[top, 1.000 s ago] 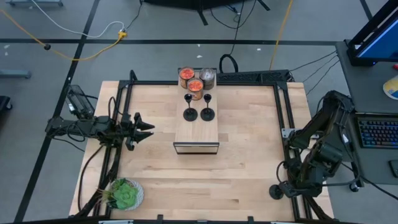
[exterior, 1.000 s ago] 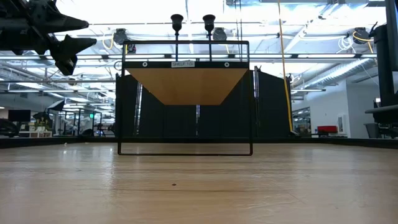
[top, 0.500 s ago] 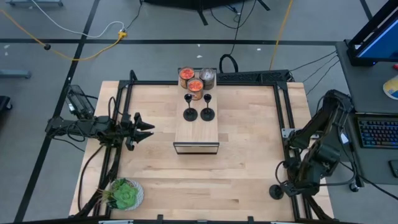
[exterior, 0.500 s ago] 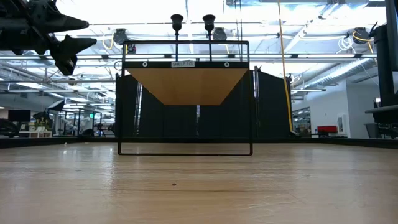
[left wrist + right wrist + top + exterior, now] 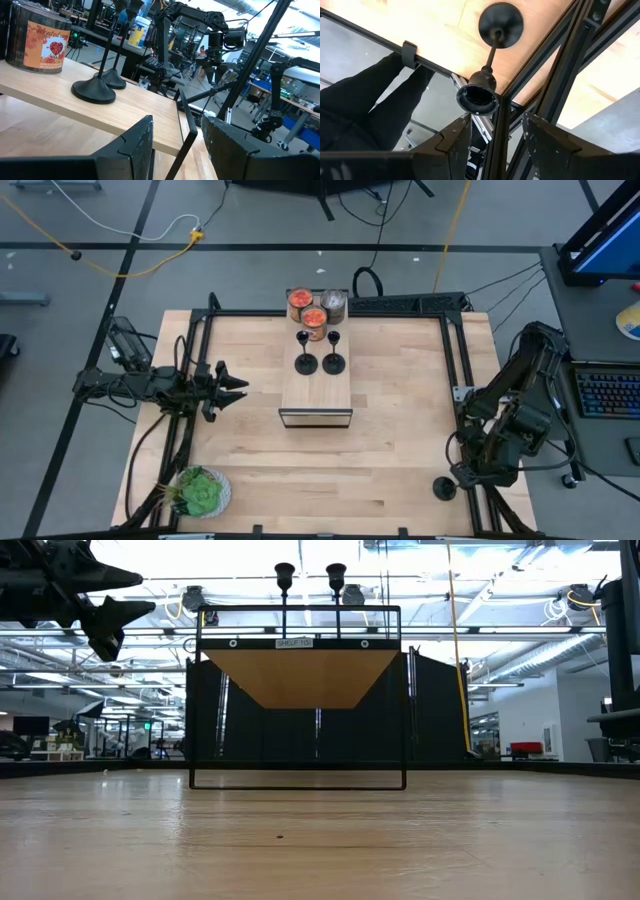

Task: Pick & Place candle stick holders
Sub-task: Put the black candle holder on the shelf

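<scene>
Note that two candle stick holders (image 5: 306,363) (image 5: 334,362) stand upright side by side on the top board of the small wooden shelf (image 5: 316,398) at the middle of the table (image 5: 400,440), just in front of two orange-filled jars (image 5: 300,302) (image 5: 314,320) and a silvery jar (image 5: 333,303). The third candle stick holder (image 5: 443,487) stands at the near right corner of the table, beside the black frame post (image 5: 560,65).

Your right gripper (image 5: 478,472) hangs just above that third holder with its fingers (image 5: 547,140) apart and nothing between them; in the right wrist view the holder's cup (image 5: 478,97) lies beyond the fingertips, off to one side of the gap rather than centred in it. Your left gripper (image 5: 236,389) waits over the left side of the table, pointing at the shelf, its jaws likewise apart and empty.

Risks, as judged from this layout:
- Descending without re-centring would likely bring one finger down on the cup and tip the holder, since the stem is thin and the weight sits in the base.
- A tipped holder so near the table edge could roll off.
- The frame post stands close by; a sideways correction could drive a finger into it.
- Placing the third holder beside the two on the shelf could topple them, because they stand close together.
</scene>
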Motion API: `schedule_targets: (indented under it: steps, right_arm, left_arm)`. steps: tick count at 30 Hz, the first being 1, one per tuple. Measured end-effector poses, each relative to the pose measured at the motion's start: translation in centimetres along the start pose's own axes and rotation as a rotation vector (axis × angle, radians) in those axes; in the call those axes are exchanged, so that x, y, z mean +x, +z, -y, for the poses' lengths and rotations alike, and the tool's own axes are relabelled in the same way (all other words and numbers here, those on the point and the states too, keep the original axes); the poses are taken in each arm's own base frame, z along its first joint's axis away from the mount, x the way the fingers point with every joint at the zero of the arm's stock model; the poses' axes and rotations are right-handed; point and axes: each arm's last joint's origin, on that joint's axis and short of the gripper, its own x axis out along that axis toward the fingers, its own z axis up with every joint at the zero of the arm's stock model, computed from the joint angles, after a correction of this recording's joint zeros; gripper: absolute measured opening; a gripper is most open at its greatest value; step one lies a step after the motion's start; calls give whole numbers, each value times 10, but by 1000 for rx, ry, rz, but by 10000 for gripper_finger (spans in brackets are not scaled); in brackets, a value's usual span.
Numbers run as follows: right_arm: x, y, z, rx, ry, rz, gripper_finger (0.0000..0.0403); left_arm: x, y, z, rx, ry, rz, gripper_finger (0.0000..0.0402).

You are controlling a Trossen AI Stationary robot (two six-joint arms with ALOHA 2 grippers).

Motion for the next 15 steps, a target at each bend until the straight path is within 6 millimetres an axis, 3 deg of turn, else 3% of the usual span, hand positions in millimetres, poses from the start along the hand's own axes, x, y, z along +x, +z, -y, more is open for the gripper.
schedule_targets:
  steps: [15]
  right_arm:
    - [5,-1,-3,-3,-13,13,169]
  left_arm:
    - [0,0,0,7,0,0,175]
